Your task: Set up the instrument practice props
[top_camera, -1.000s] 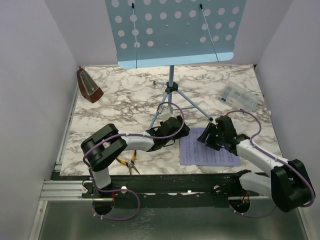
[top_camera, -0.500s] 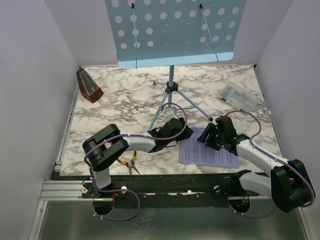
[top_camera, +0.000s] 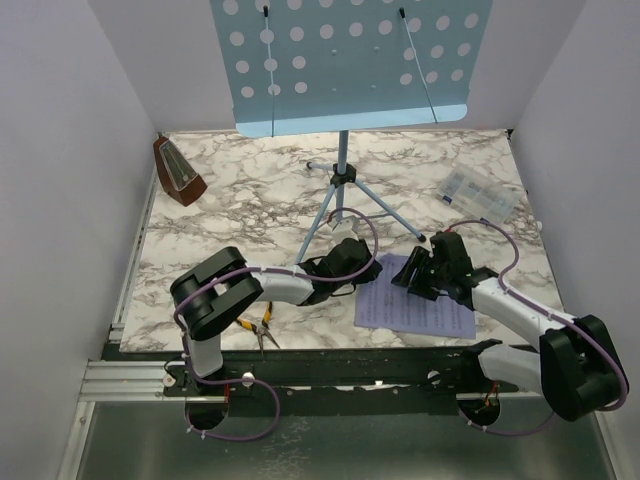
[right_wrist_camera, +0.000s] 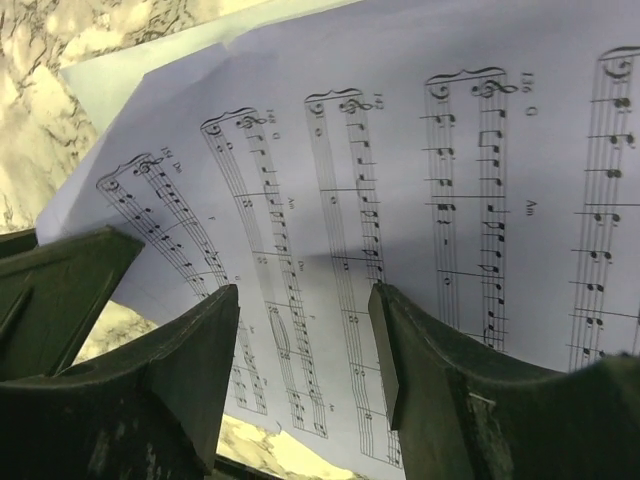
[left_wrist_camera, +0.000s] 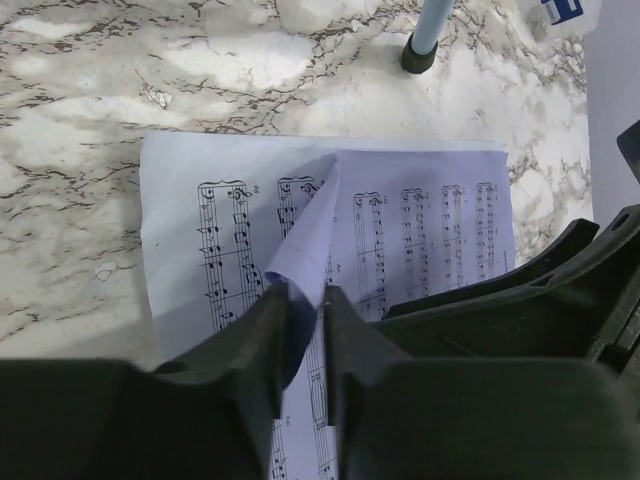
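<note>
The sheet of music (top_camera: pixel 415 305) is lying on the counter's (top_camera: pixel 250 190) near right, long axis running left-right, the left jaws pinching a raised fold near its left edge, the right jaws hovering spread over its far part.

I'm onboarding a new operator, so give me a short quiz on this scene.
1. True or false: the sheet of music already rests on the music stand.
2. Which claw pinches a raised fold of the sheet: A left, B right?
3. Fill in: the metronome stands at the table's far ____ corner.
Key: 1 false, it lies on the table; 2 A, the left claw; 3 left.
</note>
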You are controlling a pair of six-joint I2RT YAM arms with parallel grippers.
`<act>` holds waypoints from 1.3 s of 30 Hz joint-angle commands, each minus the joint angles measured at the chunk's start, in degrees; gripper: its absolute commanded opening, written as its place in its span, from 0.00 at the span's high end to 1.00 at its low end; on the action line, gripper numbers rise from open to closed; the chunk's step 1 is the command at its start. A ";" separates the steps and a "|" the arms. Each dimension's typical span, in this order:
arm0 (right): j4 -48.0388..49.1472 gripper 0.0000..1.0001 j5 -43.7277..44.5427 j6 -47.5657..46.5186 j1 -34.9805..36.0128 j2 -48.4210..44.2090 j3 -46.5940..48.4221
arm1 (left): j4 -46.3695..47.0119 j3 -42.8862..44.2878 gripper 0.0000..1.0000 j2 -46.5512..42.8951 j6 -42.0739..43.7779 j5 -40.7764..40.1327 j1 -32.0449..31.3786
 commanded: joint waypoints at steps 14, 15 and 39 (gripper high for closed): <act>-13.91 0.11 -1.13 -4.87 0.05 -25.91 8.37 | 1.12 -2.08 1.00 -20.05 11.73 -0.35 -1.38; -14.12 0.10 -1.29 -3.52 0.03 -27.74 8.90 | 1.28 -2.43 1.00 -21.33 11.07 -0.69 -1.35; 10.14 0.00 -14.21 39.57 0.07 -54.97 -14.19 | 21.71 -11.37 1.00 -38.53 -6.00 -2.52 2.30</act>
